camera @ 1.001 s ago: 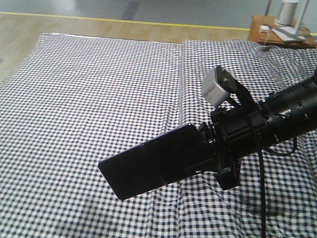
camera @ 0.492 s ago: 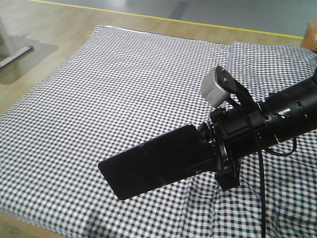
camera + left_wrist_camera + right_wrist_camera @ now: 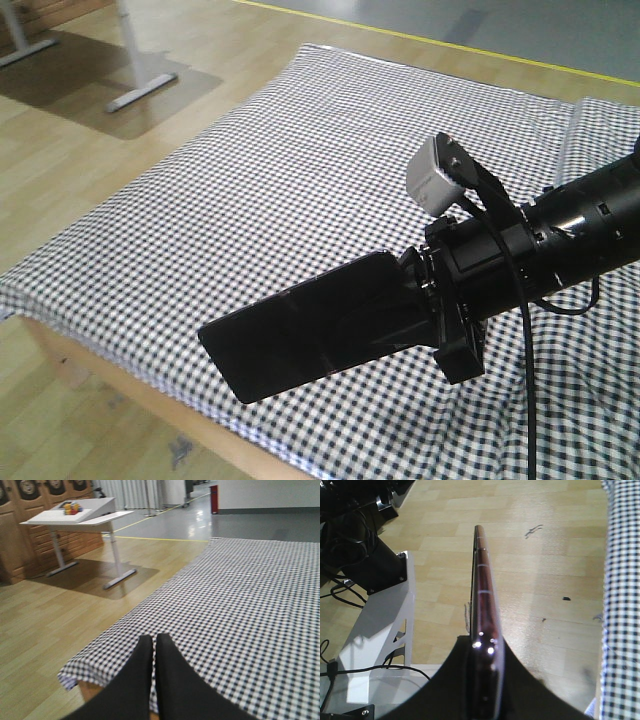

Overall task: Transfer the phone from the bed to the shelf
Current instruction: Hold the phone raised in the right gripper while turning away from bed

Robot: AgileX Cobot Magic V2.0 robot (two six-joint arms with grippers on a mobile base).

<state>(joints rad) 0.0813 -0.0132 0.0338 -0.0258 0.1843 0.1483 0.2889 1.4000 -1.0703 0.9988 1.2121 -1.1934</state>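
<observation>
Front view: my right jaws are pinching the phone (image 3: 320, 335) by one end, holding it aloft and tilted above the bed (image 3: 230, 190), near its wooden edge. Left wrist view: my left jaws are pressing together, empty, over the bed's corner. Right wrist view: the phone is showing edge-on above the wood floor (image 3: 545, 570).

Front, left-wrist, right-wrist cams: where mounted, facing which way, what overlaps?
Front: on the robot, looking down across the bed; right end effector reaches in from right, clamping the phone.
Left wrist: behind the left end effector, shut and empty, facing over the bed's corner.
Right wrist: behind the right end effector, sighting down the phone's edge at the floor.
Shared: front and right wrist both see the phone; all see the bed.
</observation>
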